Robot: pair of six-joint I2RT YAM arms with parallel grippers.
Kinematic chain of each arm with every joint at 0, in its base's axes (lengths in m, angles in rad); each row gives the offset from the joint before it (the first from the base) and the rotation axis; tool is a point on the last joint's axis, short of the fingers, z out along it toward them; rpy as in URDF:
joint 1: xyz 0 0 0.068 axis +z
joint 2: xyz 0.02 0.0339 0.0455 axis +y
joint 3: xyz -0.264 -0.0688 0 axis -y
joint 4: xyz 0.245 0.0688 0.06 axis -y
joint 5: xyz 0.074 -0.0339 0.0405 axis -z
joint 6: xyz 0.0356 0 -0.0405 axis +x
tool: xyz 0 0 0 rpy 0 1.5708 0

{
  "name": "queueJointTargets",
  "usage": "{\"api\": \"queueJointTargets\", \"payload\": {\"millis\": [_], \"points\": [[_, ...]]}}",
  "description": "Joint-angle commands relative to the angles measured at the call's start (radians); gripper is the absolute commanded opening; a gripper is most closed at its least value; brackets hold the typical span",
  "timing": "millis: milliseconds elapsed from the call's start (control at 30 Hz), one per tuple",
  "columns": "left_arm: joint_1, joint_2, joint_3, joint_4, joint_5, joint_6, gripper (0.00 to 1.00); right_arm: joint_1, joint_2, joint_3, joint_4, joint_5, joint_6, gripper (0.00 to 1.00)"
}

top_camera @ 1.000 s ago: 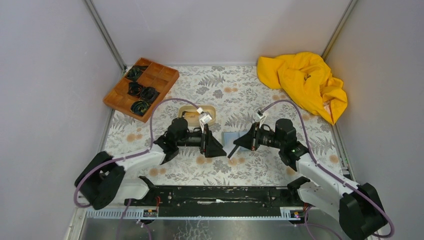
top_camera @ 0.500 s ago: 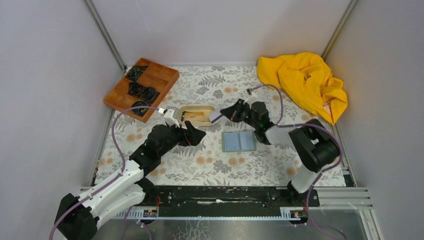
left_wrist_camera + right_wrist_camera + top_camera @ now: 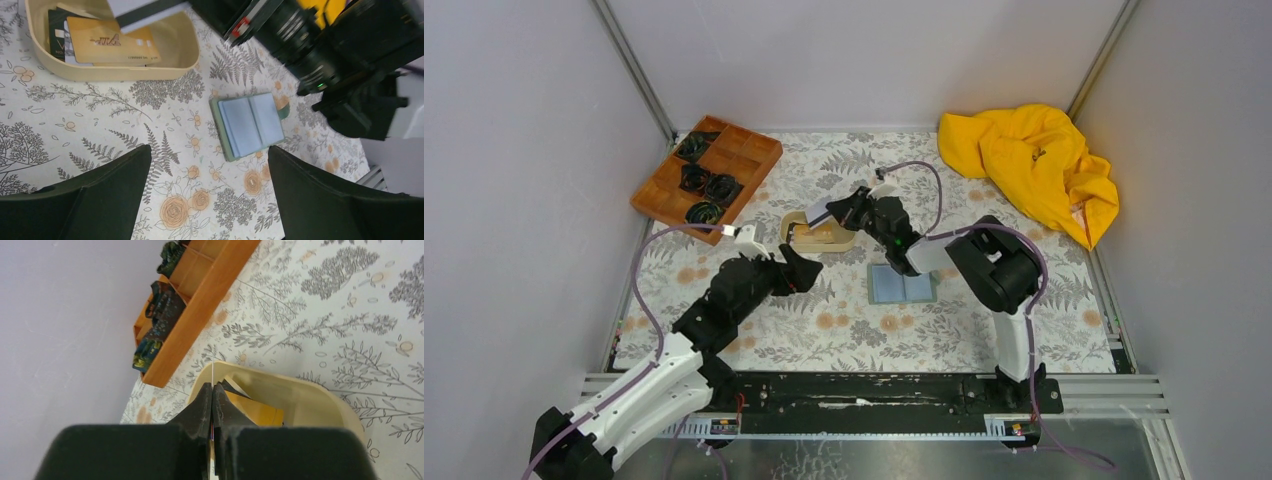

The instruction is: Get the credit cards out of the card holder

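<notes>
Seen from above, the small flat blue-grey card holder (image 3: pixel 901 285) lies open on the flowery table cover (image 3: pixel 984 320). The left gripper (image 3: pixel 802 268) is held up, and the card holder is at its 3 o'clock, near but not touching. The right gripper (image 3: pixel 824 214) is over the beige oval tray (image 3: pixel 844 240), with the card holder at its 4 o'clock, a little way off. This view shows the crumpled yellow cloth (image 3: pixel 1029 165) in the far right corner.

The left wrist camera looks into the tray. A tan-orange card (image 3: pixel 112 42) lies there, partly over a dark card (image 3: pixel 56 27). A whitish card with a dark stripe (image 3: pixel 145 7) is up above them, held by the right gripper. The left fingers (image 3: pixel 100 195) are spread wide with nothing between them. The card holder's light blue inside faces up.

The right wrist camera shows the whitish card from its edge. It is a thin white line pinched between two fingers that are squeezed tight together. At 11 o'clock from the fingers is the brown wooden tray with boxes (image 3: pixel 200 315), and there are dark things inside it.
</notes>
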Motion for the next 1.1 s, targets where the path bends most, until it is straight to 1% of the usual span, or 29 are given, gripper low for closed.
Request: {"api": "queueJointTargets", "payload": {"millis": [0, 400, 567, 767, 800, 867, 933, 1000, 1067], "points": [[0.01, -0.062, -0.005, -0.032, -0.073, -0.023, 0.94, 0.039, 0.031, 0.059, 0.024, 0.086, -0.013, 0.0], [0.015, -0.117, -0.014, -0.093, -0.084, -0.011, 0.94, 0.081, 0.076, 0.097, -0.032, 0.133, -0.022, 0.0], [0.018, -0.119, -0.02, -0.093, -0.081, -0.011, 0.94, 0.102, 0.075, 0.098, -0.084, 0.165, -0.024, 0.0], [0.022, -0.119, -0.025, -0.1, -0.087, -0.019, 0.95, 0.124, 0.089, 0.117, -0.108, 0.178, -0.022, 0.0], [0.022, -0.119, -0.026, -0.102, -0.088, -0.019, 0.96, 0.126, 0.094, 0.122, -0.113, 0.178, -0.022, 0.04], [0.025, -0.119, -0.026, -0.105, -0.091, -0.017, 0.97, 0.125, 0.099, 0.134, -0.12, 0.174, -0.022, 0.18], [0.027, -0.116, -0.023, -0.11, -0.091, -0.013, 0.97, 0.126, 0.098, 0.139, -0.121, 0.169, -0.026, 0.31], [0.028, -0.115, -0.023, -0.109, -0.09, -0.013, 0.97, 0.127, 0.087, 0.142, -0.138, 0.171, -0.041, 0.4], [0.029, -0.109, -0.026, -0.104, -0.086, -0.011, 0.97, 0.126, 0.066, 0.139, -0.172, 0.187, -0.061, 0.44]]}}
